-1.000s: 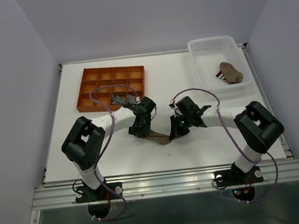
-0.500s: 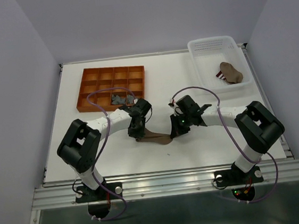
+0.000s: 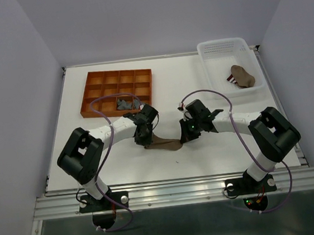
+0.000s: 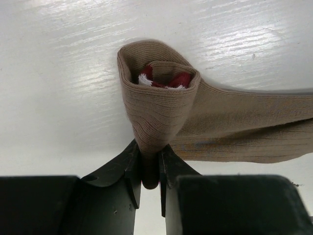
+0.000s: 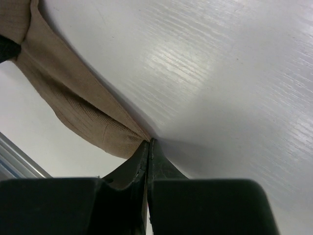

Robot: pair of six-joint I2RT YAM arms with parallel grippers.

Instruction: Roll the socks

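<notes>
Sock (image 4: 220,127) pinched low between left hand (image 4: 150,169), right hand (image 5: 148,147).

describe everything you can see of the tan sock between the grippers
The tan sock is ribbed knit, lying stretched along the white table. One end is curled into a loop with red and white fabric tucked inside; the left gripper pinches that fold. The right gripper pinches the opposite tip against the table.

White arms (image 3: 116,132) with black joints (image 3: 85,153), black grippers (image 4: 150,149), purple cables (image 3: 205,92).
</notes>
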